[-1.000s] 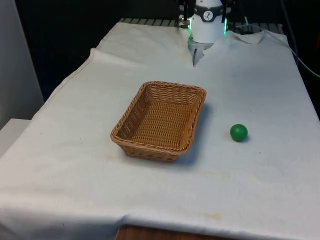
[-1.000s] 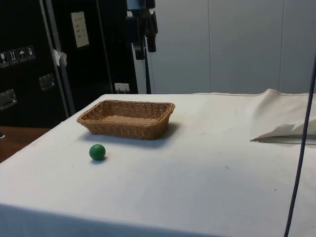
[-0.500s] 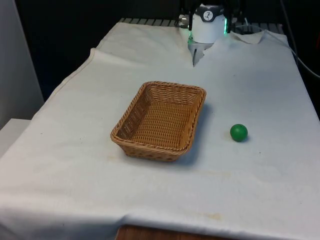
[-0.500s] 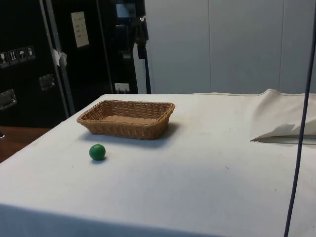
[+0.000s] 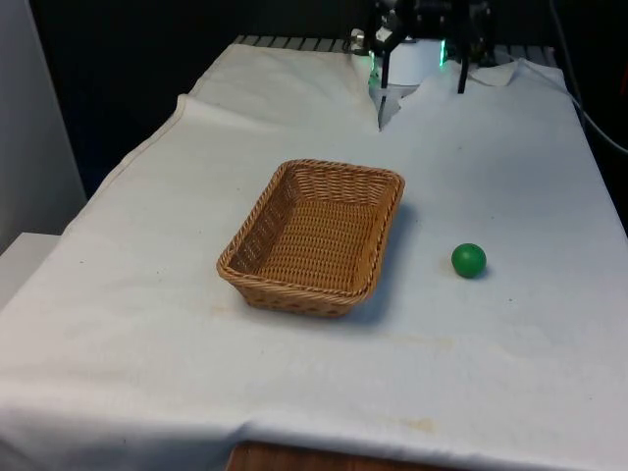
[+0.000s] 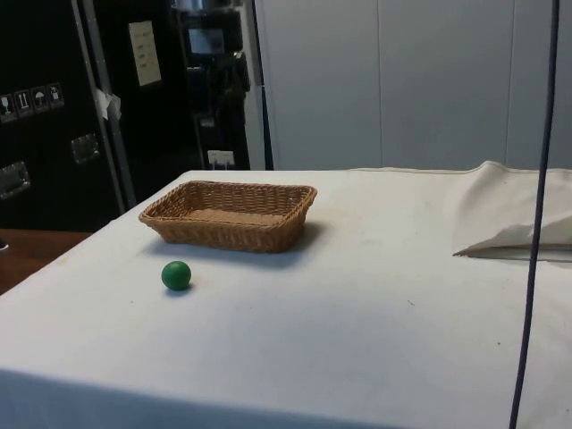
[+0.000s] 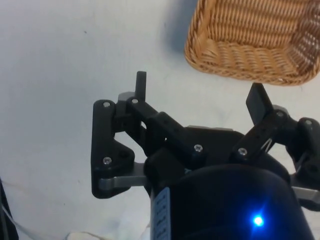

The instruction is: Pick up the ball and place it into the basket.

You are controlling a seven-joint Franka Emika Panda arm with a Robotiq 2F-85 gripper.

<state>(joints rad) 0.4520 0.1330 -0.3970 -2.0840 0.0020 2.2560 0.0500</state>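
A small green ball (image 5: pixel 468 260) lies on the white cloth, to the front view's right of the basket and apart from it; in the side view the ball (image 6: pixel 176 275) sits in front of the basket. The oblong wicker basket (image 5: pixel 294 287) stands mid-table with nothing inside it, its wall (image 6: pixel 223 234) facing the side camera. My gripper (image 5: pixel 422 71) hangs high over the table's far end, well away from the ball, fingers spread wide and holding nothing. In the wrist view my gripper (image 7: pixel 200 95) is open over bare cloth, with a corner of the basket (image 7: pixel 235 65) beyond the fingertips.
The cloth is bunched into a fold (image 6: pixel 509 232) at the far end near the robot's base. A dark cable (image 6: pixel 533 223) hangs down at the side view's right. The table's front edge (image 5: pixel 324 453) is close to the front camera.
The gripper has swung down and forward from the far end, and its two spread fingers now show in the front view. Ball and basket have not moved.
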